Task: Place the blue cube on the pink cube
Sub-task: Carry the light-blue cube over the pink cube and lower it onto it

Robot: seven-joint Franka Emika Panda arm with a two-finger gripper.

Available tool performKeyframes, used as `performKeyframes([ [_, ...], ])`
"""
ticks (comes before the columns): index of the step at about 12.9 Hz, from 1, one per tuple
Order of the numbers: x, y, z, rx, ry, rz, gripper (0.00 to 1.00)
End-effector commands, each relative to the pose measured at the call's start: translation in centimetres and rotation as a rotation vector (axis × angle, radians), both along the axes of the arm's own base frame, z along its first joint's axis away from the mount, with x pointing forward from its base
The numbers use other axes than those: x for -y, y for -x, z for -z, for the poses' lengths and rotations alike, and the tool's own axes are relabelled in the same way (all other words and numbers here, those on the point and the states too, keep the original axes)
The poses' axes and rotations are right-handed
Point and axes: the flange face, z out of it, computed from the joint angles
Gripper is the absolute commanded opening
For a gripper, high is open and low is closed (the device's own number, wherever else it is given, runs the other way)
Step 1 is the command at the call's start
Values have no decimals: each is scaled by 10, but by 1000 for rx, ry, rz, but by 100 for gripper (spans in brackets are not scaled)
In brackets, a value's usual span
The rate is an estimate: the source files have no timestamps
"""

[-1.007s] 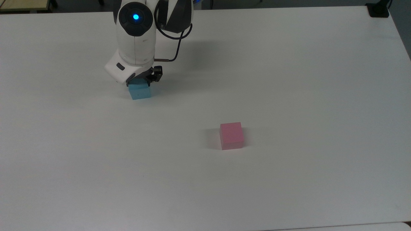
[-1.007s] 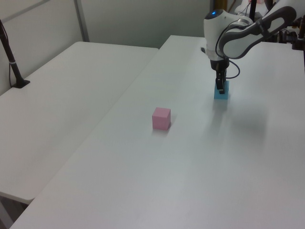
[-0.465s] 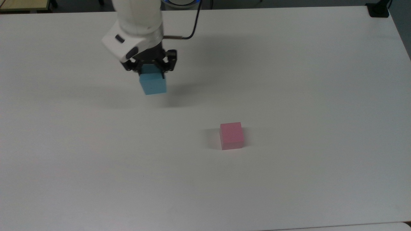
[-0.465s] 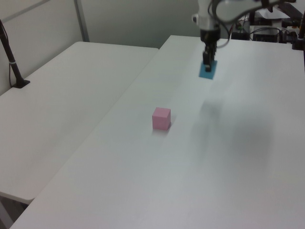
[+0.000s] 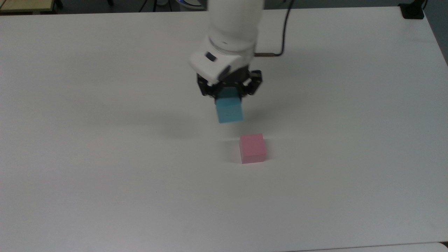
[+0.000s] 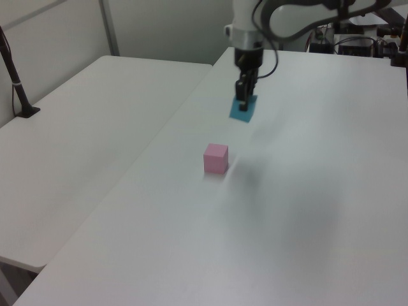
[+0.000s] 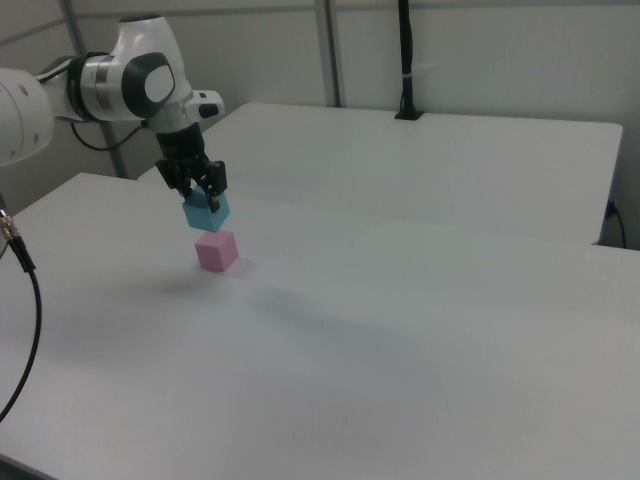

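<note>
The top view looks steeply down on the bench [image 5: 105,192] from near; the left view and the right view stand lower and farther off, on opposite sides, and all three share the pink cube [image 5: 252,148]

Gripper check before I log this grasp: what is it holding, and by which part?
The gripper holds the small matte light-blue cube by its upper part, clear of the table.

— Gripper [image 6: 244,102]?
— Upper centre of frame, clamped on the blue cube [image 6: 242,111], cube held clear of the white table [image 6: 306,210].
— Pink cube [image 6: 215,159]?
— Mid-frame on the table, lower left of the blue one, apart.
</note>
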Motion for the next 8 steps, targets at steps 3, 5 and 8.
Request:
performKeyframes([
  [3,-57,-34,47,11,48,23,14],
  [5,-59,-39,55,19,48,25,14],
  [8,-61,-44,74,23,51,21,17],
])
